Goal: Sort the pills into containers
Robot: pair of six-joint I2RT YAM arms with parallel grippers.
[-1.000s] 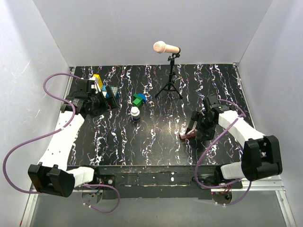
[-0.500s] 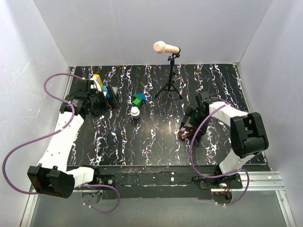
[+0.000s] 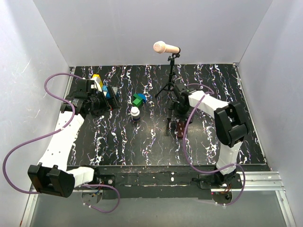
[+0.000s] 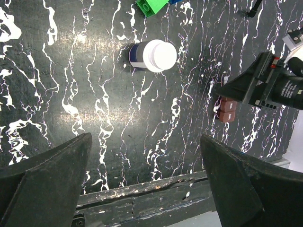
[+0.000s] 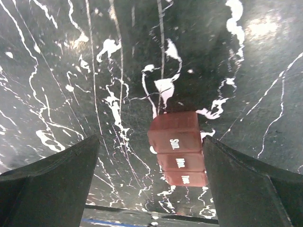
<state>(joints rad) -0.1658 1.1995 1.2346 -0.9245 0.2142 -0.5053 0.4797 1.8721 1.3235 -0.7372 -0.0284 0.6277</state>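
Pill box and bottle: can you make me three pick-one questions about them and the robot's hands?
1. Where is the pill box?
A. on the table, between the fingers of the right hand
B. up on the microphone
C. on the floor
2. What colour is the cap of the bottle?
A. green
B. white
C. red
3. How is the left hand?
A. shut on the bottle
B. shut on the pill box
C. open
Answers: A, the right wrist view shows it lying between wide-apart fingers; B, the cap looks white from above; C, its fingers stand wide with nothing between.
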